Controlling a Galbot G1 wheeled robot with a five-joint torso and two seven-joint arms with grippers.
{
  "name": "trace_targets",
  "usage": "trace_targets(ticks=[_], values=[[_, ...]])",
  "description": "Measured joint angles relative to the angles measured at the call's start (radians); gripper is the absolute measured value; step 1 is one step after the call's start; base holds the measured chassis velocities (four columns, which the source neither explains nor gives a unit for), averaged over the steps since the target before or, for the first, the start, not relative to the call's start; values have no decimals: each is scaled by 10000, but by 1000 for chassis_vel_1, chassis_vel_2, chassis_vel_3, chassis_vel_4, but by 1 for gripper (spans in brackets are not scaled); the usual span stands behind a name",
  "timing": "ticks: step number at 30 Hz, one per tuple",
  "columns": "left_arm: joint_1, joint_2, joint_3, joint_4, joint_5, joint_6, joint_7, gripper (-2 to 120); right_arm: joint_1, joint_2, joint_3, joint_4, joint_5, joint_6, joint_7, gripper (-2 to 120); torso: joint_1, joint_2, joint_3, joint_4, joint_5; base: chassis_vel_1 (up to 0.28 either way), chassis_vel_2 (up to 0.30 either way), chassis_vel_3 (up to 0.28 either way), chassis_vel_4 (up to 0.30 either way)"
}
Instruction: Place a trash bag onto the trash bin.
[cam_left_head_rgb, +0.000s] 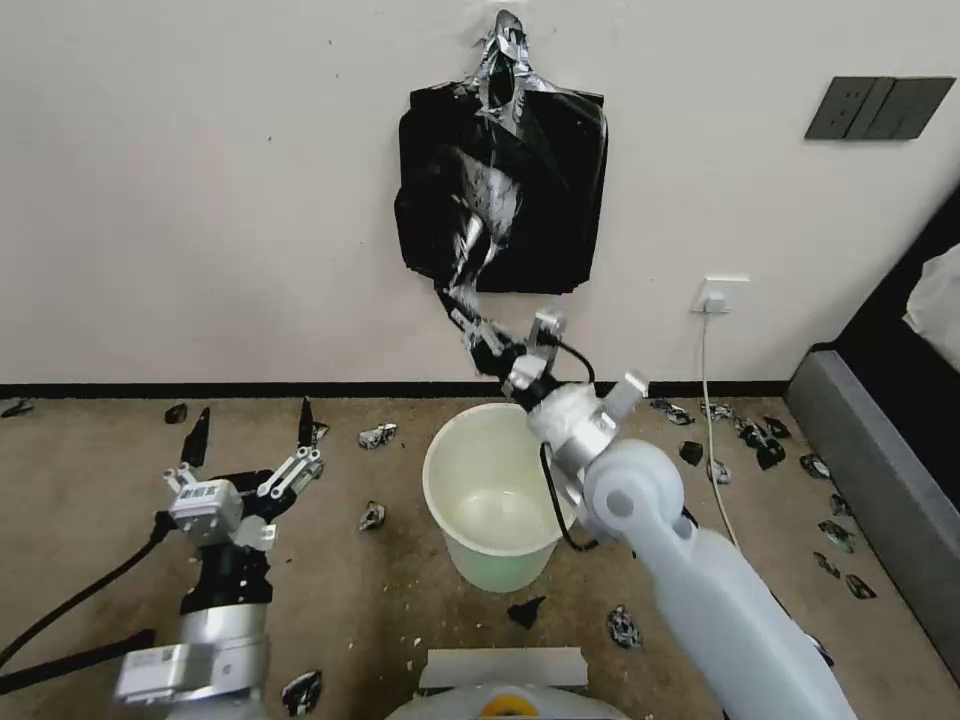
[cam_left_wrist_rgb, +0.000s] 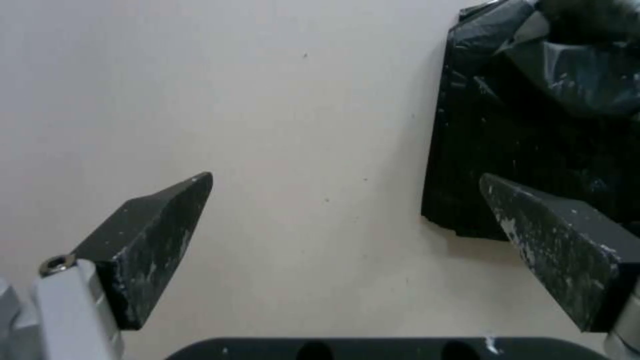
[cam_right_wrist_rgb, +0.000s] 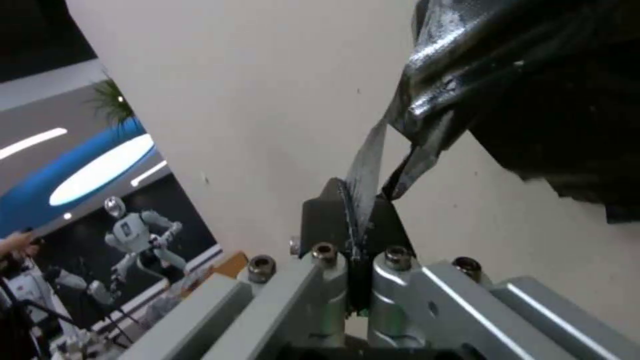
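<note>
A: Right tool (cam_left_head_rgb: 487, 345) is up by the wall, above the far rim of the trash bin (cam_left_head_rgb: 492, 500). Its jaws are clenched on a stretched strip of the trash bag (cam_left_head_rgb: 470, 250). You can see the strip pinched flat between them in the right wrist view (cam_right_wrist_rgb: 363, 185).

B: And the rest of the bag?

A: Hanging against the wall over the stack of bags (cam_left_head_rgb: 555, 190), which hangs by its gathered top. The pulled corner runs down and to the robot's left of the stack's lower edge, ending in the tool.

B: Bin?

A: Upright on the floor (cam_left_head_rgb: 330, 590), mouth open, just in front of the wall's black skirting. The right forearm crosses over its right rim. Black scraps (cam_left_head_rgb: 372, 515) lie scattered around it, none touching it.

B: Left side?

A: Left tool (cam_left_head_rgb: 250, 440) is raised, well left of the bin, fingers spread wide with nothing between them. You have open floor between it and the bin. In its wrist view the stack's left edge (cam_left_wrist_rgb: 460, 150) is beside one finger (cam_left_wrist_rgb: 553, 240).
</note>
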Motion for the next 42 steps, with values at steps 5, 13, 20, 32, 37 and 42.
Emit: trace_targets(ticks=[5,13,20,32,37,42], values=[[-6,-15,126,-2,57,0,-2,100,-592,-215,72,333,-458,97,-98,0,0,0,1,0,0,0,0,0,0],[45,-17,142,-43,66,-2,-6,100,-1015,-493,52,636,-1010,267,-185,0,0,0,1,0,-1,0,0,0,0],[41,-18,196,-55,73,-7,-7,100,-1242,-667,-80,748,-1504,402,-253,0,0,0,1,0,0,0,0,0,0],[-14,-2,225,-4,80,-5,-12,100,-1317,-813,-150,628,-2034,614,-470,0,0,0,1,0,0,0,0,0,0],[-42,-11,240,15,77,2,-18,100,-1175,-853,-116,598,-2328,529,22,0,0,0,1,1,0,0,0,0,0],[-75,-10,250,34,71,14,-29,100,-1173,-876,48,785,-2536,263,713,4,0,0,1,1,0,0,0,0,0]])
